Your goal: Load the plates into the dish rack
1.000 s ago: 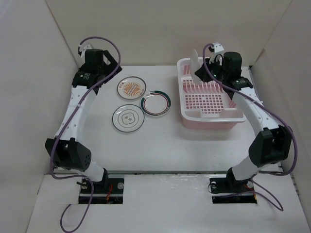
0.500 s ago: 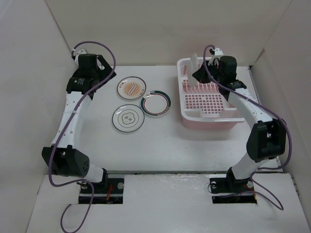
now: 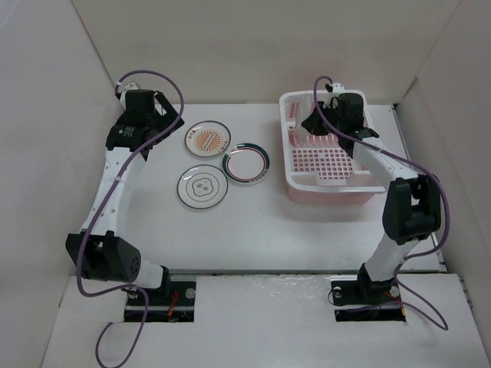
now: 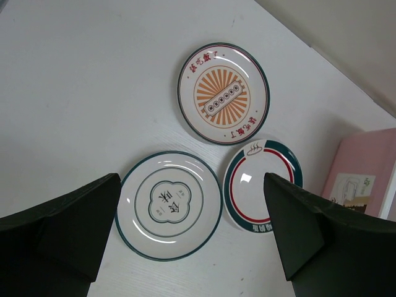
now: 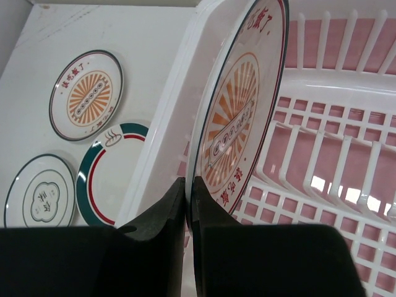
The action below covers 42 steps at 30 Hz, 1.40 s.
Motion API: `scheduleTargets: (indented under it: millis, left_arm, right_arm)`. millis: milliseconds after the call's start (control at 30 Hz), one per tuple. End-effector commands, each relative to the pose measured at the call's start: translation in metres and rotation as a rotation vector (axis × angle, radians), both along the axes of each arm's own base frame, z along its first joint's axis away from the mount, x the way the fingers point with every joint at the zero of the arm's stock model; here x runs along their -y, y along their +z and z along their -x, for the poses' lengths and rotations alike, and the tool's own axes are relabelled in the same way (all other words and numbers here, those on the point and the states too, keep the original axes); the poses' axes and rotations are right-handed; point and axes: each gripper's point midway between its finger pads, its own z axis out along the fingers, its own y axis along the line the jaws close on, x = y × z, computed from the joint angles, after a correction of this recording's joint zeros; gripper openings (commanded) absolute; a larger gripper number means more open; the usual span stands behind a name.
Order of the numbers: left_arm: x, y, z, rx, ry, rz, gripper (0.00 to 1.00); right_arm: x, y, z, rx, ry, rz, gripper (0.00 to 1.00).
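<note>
A white table point(image 3: 307, 230) sits boxed in by plain cream panels: a back wall point(image 3: 253, 46), a left wall point(image 3: 38, 153) and a right wall point(image 3: 460, 100). A rougher white board point(image 3: 261, 322) runs along its near edge. Light is soft, shadows faint.

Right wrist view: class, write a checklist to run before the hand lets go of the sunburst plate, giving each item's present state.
1. Right hand shut on the edge of the round white sunburst plate: ok.
2. Plate on edge, inside the rim of the pale pink plastic dish rack: ok.
3. Plate's lower edge seated between tines: cannot tell.
4. Left hand open and empty: ok.
5. Second sunburst plate, green-banded plate and thin-ringed plate flat on the white table: ok.
</note>
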Motion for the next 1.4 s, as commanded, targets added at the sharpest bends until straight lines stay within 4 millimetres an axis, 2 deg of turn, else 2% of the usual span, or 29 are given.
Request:
scheduleTargets:
  millis: [0,33,133,300,333,367,400,433,467,567,600,667,733,800,833,900,967,1033,1100,1133,1200,1233,1333,1367]
  left_arm:
    - [-0.006,0.018,0.011,0.051,0.009,-0.014,0.99]
    - [-0.006,0.018,0.011,0.051,0.009,-0.014,0.99]
    - [-0.010,0.014,0.011,0.041,0.018,-0.015,0.99]
    - [-0.009,0.012,0.015,0.032,0.010,-0.010,0.99]
    - [-0.009,0.012,0.015,0.032,0.010,-0.010,0.99]
    - [-0.009,0.012,0.015,0.032,0.010,-0.010,0.99]
    - [-0.009,0.012,0.015,0.032,0.010,-0.010,0.99]
    - [-0.009,0.008,0.016,0.023,0.010,-0.011,0.99]
    - [-0.009,0.008,0.016,0.023,0.010,-0.011,0.99]
    - [-0.009,0.004,0.017,0.014,0.010,-0.012,0.99]
    - [-0.012,0.004,0.017,0.013,0.019,-0.012,0.99]
    - [-0.012,0.004,0.016,0.015,0.024,-0.004,0.99]
    - [-0.012,0.000,0.017,0.006,0.024,-0.005,0.99]
    - [-0.012,0.000,0.017,0.005,0.024,-0.005,0.99]
    - [-0.012,0.000,0.017,0.005,0.024,-0.005,0.99]
    - [-0.012,-0.004,0.018,-0.005,0.024,-0.006,0.99]
    - [-0.012,-0.009,0.019,-0.017,0.024,-0.007,0.99]
    - [-0.012,-0.012,0.018,-0.018,0.024,-0.007,0.99]
    - [-0.016,-0.024,0.018,-0.043,0.035,-0.009,0.99]
    - [-0.020,-0.022,0.015,-0.030,0.046,-0.008,0.99]
    - [-0.029,-0.031,0.008,-0.040,0.058,-0.007,0.99]
    - [-0.030,-0.037,0.006,-0.049,0.051,0.008,0.99]
    - [-0.035,-0.045,-0.010,-0.048,0.030,0.017,0.99]
    - [-0.034,-0.043,-0.016,-0.035,0.022,0.023,0.99]
  right_arm:
    - [-0.013,0.045,-0.010,0.142,0.013,-0.036,0.00]
    - [-0.011,0.035,-0.012,0.123,0.003,-0.029,0.00]
    - [-0.010,0.035,-0.013,0.124,-0.007,-0.026,0.00]
    - [-0.008,0.022,-0.018,0.102,-0.016,-0.008,0.00]
    - [-0.007,0.013,-0.020,0.085,-0.021,0.008,0.00]
    - [-0.007,0.016,-0.020,0.087,-0.021,0.008,0.00]
    - [-0.005,0.007,-0.021,0.069,-0.026,0.024,0.00]
    - [-0.005,0.012,-0.023,0.079,-0.027,0.022,0.00]
    - [-0.005,0.004,-0.022,0.054,-0.026,0.027,0.00]
    - [-0.003,-0.001,-0.023,0.041,-0.031,0.042,0.01]
    - [-0.004,0.005,-0.025,0.053,-0.031,0.039,0.13]
    - [-0.004,0.003,-0.024,0.044,-0.031,0.041,0.21]
    - [-0.004,0.003,-0.024,0.044,-0.031,0.041,0.40]
    - [-0.003,0.003,-0.024,0.048,-0.028,0.049,0.49]
    - [-0.003,0.003,-0.024,0.048,-0.028,0.049,0.59]
    - [-0.003,0.007,-0.023,0.057,-0.028,0.047,0.61]
    - [-0.001,0.005,-0.023,0.049,-0.036,0.052,0.69]
    - [0.001,0.017,-0.021,0.071,-0.046,0.051,0.75]
    - [0.003,0.028,-0.017,0.091,-0.056,0.050,0.96]
    - [0.006,0.036,-0.016,0.107,-0.070,0.051,1.00]
    - [0.012,0.042,-0.010,0.110,-0.104,0.051,1.00]
    - [0.015,0.064,-0.004,0.152,-0.116,0.044,1.00]
    - [0.024,0.102,0.009,0.221,-0.151,0.035,1.00]
    - [0.024,0.108,0.014,0.222,-0.155,0.021,1.00]
